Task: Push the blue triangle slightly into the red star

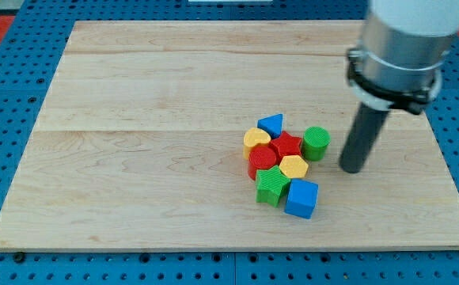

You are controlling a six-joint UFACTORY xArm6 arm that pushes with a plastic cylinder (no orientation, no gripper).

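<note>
Blue triangle point(271, 124) touches red star point(287, 145).

Wooden board point(134, 142) with clustered blocks: blue triangle point(271, 124), red star point(287, 146), green cylinder point(316, 143).

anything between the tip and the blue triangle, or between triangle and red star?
My tip sits to the view's right; the green cylinder partly blocks a straight line to the blue triangle. Nothing separates it from the red star.
</note>
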